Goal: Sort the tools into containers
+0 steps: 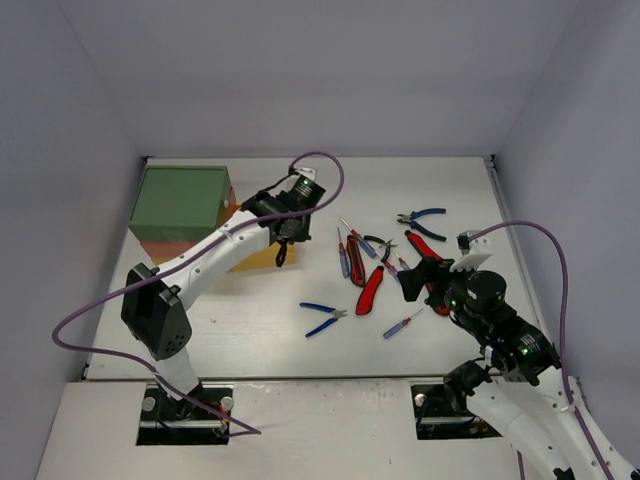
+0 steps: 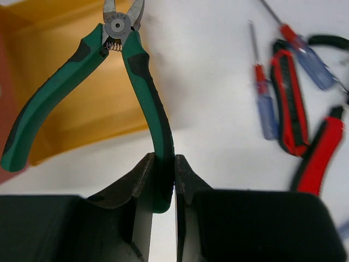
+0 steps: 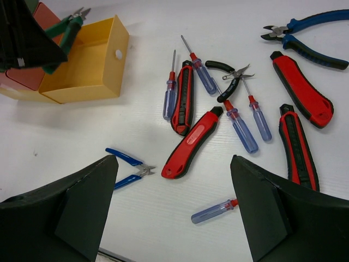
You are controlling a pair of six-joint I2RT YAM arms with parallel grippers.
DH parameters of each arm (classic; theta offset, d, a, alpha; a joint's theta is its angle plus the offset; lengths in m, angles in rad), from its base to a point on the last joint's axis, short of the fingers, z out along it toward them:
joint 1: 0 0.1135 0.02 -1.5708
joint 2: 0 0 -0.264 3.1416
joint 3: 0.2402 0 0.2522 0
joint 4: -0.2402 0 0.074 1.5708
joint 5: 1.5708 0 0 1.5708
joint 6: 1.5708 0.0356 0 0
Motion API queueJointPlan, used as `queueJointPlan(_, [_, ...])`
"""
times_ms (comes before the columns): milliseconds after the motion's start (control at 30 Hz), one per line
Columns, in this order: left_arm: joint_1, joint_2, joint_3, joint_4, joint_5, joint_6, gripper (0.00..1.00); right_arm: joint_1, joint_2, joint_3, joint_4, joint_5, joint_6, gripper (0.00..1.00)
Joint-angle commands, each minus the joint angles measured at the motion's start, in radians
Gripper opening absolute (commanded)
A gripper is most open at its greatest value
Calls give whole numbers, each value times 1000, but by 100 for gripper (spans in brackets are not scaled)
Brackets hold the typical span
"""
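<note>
My left gripper [image 2: 163, 164] is shut on one handle of the green-handled pliers [image 2: 136, 71], whose head points out over the open yellow drawer [image 2: 65, 109]. From above, the left gripper [image 1: 285, 232] hangs at the front of the cabinet [image 1: 180, 200], just over the pulled-out yellow drawer [image 1: 250, 262]. My right gripper [image 3: 173, 159] is open with nothing in it, above loose tools: small blue pliers [image 3: 126, 169], a red utility knife [image 3: 192, 143] and a blue-handled screwdriver [image 3: 215, 210]. In the top view the right gripper [image 1: 425, 275] is over the right of the tool pile.
More tools lie spread mid-table: blue-and-black pliers [image 3: 311, 35], black pliers [image 3: 226, 76], further red knives [image 3: 301, 90] and several small screwdrivers [image 3: 170, 93]. The cabinet's orange-red drawer [image 3: 24, 79] shows beside the yellow one. Walls enclose the table on three sides.
</note>
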Motion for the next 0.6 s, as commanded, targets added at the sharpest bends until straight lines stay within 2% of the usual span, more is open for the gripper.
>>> queueJointPlan(0, [58, -26, 68, 53, -76, 124, 0, 7, 7, 30, 49, 25, 2, 82])
queueJointPlan(233, [137, 37, 37, 105, -77, 158, 0, 10, 4, 28, 49, 26, 2, 82])
queueJointPlan(567, [162, 96, -81, 201, -52, 144, 0, 15, 4, 27, 48, 31, 5, 82])
